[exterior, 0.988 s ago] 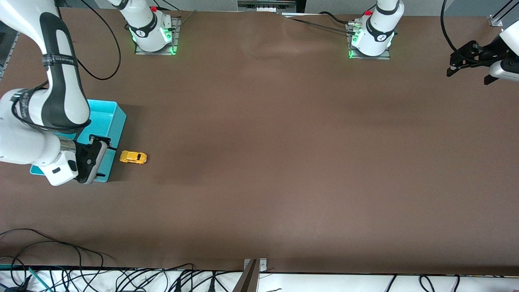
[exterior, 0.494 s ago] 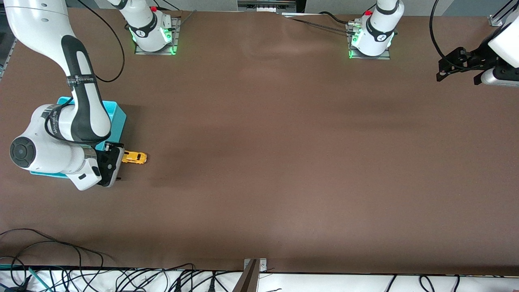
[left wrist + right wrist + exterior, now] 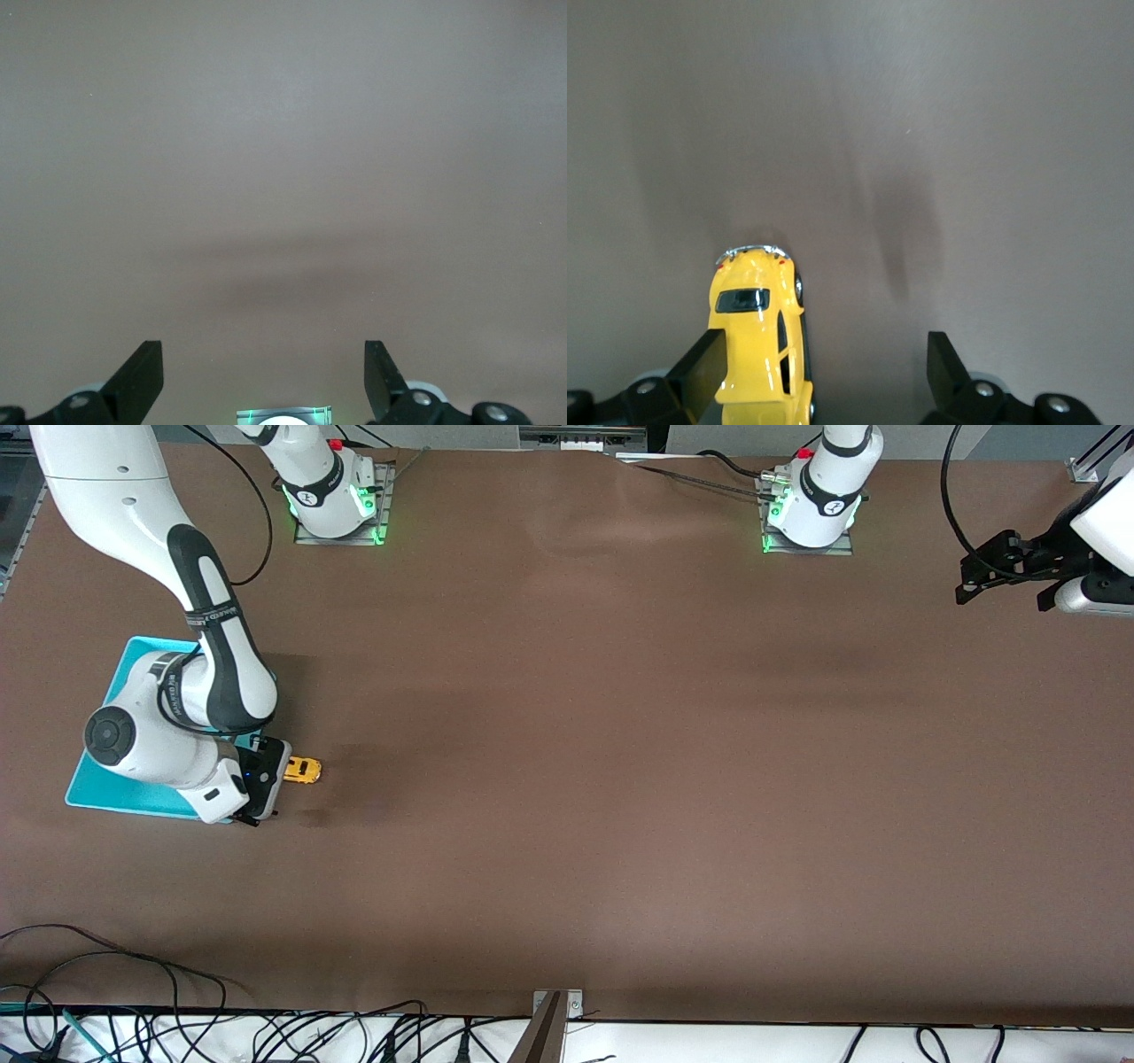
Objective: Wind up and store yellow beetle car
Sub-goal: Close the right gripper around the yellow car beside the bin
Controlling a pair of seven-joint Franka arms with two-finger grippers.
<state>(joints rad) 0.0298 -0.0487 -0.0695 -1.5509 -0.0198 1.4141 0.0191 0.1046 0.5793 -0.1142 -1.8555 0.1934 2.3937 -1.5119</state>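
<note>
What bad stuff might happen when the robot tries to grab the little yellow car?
The yellow beetle car sits off-centre between the open right gripper, close to one finger. Closing might nudge it so it rolls away or gets pinched crooked. The turquoise bin is right beside it, so the arm could bump it. The left gripper waits, open.

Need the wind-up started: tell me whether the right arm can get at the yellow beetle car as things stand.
Probably yes. The right claw is open directly over the yellow beetle car, which sits on bare table beside the turquoise bin. The car lies off-centre, close to one finger, so a small shift may help.
</note>
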